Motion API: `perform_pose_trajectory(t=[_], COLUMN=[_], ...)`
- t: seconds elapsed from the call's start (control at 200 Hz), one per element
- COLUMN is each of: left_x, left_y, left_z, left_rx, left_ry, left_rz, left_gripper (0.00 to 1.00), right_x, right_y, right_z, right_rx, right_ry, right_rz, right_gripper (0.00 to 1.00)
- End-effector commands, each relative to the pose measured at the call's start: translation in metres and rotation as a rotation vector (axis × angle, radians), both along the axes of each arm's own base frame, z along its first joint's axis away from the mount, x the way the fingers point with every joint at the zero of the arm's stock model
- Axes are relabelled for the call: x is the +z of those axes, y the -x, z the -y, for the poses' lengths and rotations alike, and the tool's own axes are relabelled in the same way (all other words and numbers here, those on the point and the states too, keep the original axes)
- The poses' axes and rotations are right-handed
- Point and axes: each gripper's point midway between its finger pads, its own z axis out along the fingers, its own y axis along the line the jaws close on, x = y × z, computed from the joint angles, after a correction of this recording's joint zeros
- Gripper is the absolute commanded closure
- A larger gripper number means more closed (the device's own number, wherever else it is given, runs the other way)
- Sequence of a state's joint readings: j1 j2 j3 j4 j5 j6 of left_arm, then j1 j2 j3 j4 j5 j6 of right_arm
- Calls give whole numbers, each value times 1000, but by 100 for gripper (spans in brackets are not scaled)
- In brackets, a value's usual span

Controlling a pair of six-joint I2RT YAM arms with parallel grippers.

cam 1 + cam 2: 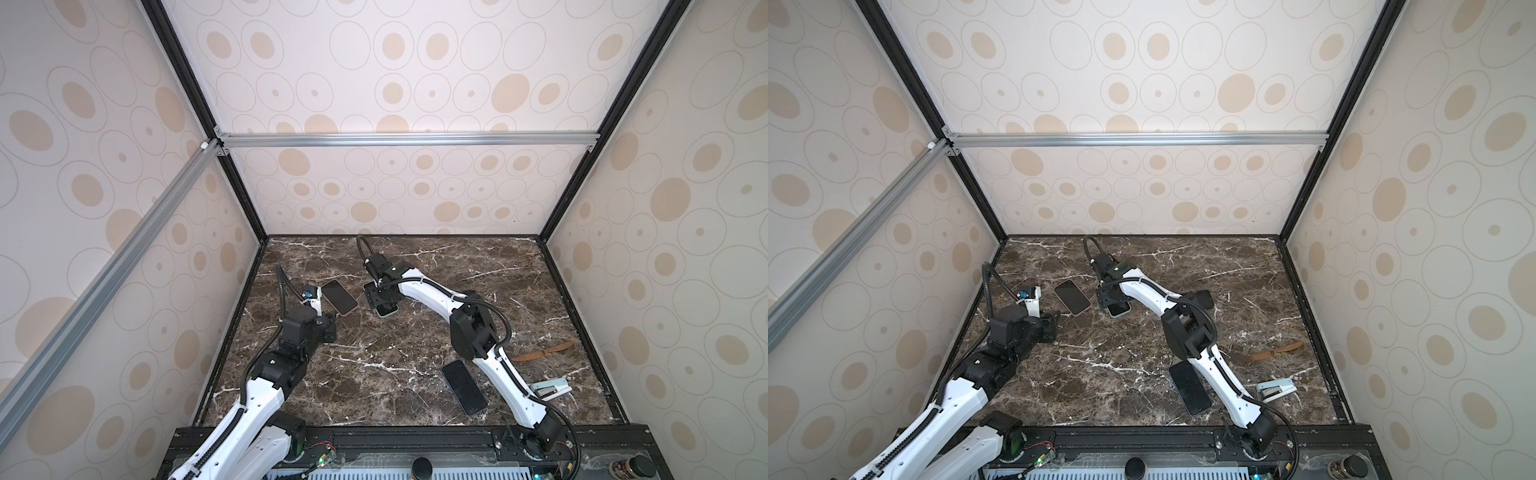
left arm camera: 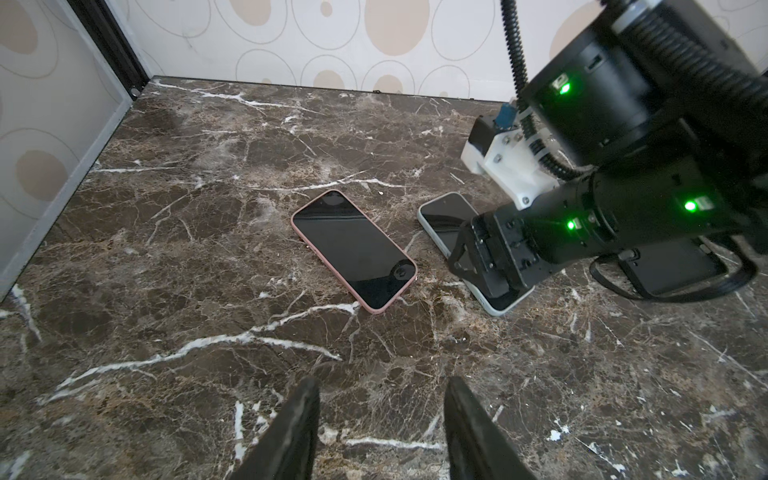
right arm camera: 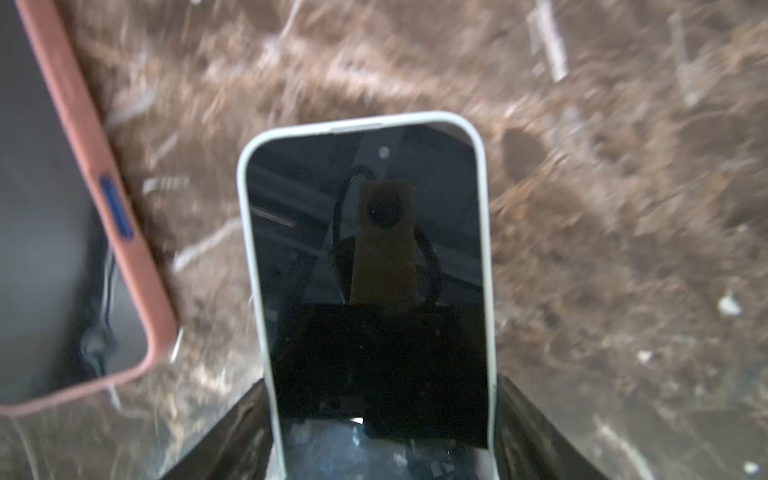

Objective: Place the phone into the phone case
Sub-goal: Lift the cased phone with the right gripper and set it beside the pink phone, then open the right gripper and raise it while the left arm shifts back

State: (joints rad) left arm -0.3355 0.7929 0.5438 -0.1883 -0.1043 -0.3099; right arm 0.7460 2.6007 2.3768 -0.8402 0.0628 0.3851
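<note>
Phone is seen screen up inside a pale case, laid flat on the marble bench toward the back middle. It is straddled across its width by the right pincer, set wide; whether it is squeezed cannot be told. A pink-cased phone is laid just beside it. The left pincer is seen part open and empty. A black phone is laid near the front.

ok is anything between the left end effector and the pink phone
Nothing visible. Only bare marble table lies between the open left end effector and the pink-cased phone. The right end effector is off to one side, over the pale-cased phone, not in that path.
</note>
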Motion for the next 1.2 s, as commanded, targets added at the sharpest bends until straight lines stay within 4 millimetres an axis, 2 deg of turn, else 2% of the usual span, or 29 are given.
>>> perform_pose_trajectory(t=[0.0,0.105,0.205,0.3,0.395,0.865,0.94,0.96,1.08,1.195], left_x=[6,6,8,8,11,25,25,25,23,24], left_y=[-2,-2,-2,-2,-2,5,5,5,3,1], left_z=[-6,-8,-8,-9,-11,-16,-14,-14,-15,-15], left_rx=[33,39,43,47,55,70,59,57,62,56], left_ry=[4,-1,-1,-3,-5,17,24,23,12,5], left_rz=[26,25,29,32,42,96,101,100,102,122], left_gripper=[51,51,51,51,51,51,51,51,51,50], right_x=[-12,-6,8,27,48,141,151,145,158,161], right_y=[-15,-24,-29,-31,-32,-16,-13,-10,0,3], right_z=[-10,-22,-28,-28,-25,-13,-13,-12,-19,-23], right_rx=[-78,-82,-82,-78,-64,10,38,52,183,283], right_ry=[-87,-138,-174,-185,-185,-232,-245,-236,-267,-269], right_rz=[-8,9,30,58,91,204,231,221,258,324], right_gripper=[21,19,11,3,0,1,1,1,1,0])
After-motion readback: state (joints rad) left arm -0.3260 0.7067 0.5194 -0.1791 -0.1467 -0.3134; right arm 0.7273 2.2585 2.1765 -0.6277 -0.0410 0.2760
